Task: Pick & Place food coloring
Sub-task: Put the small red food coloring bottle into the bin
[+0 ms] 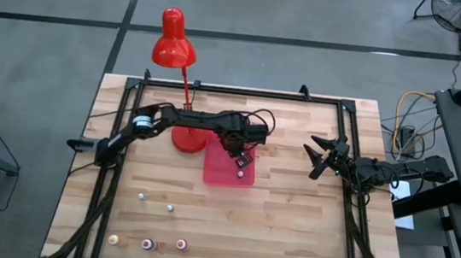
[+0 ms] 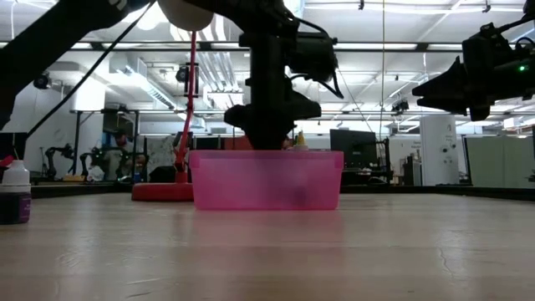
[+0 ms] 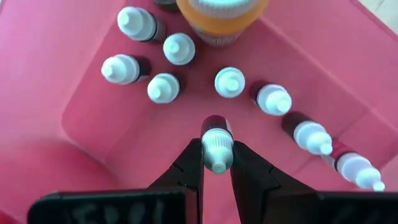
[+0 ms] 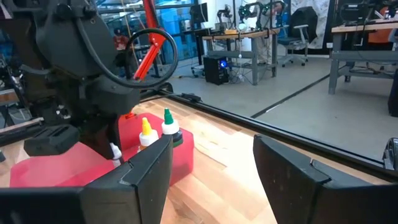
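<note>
Bottle of food coloring, white-capped [image 3: 216, 149], held between the fingers of the left gripper [image 3: 216, 163], directly over the interior of the pink tray [image 1: 213, 172]; its long axis runs out along the line of the fingers, cap toward the wrist and dark body pointing down at the tray floor, so the coming release looks to be a straight drop or short descent. Tray contents: some nine further white-capped bottles [image 3: 229, 82] scattered on the floor, mostly standing upright, plus a larger orange bottle [image 3: 221, 18] at the far wall; free floor lies just below the held bottle. Loose bottles [image 1: 170, 208] remain on the worktop [image 1: 288, 230] toward its near left corner, well apart from the tray and nearer the left arm. Right gripper [image 1: 324, 156]: fingers spread wide, empty, hovering near the worktop's right edge, well apart from the tray. Red lamp [image 1: 175, 46] stands just beside the tray. Obscured: the held bottle's body colour; tray interior in the low view, seen only through its translucent wall; gripper height above the tray floor.
</note>
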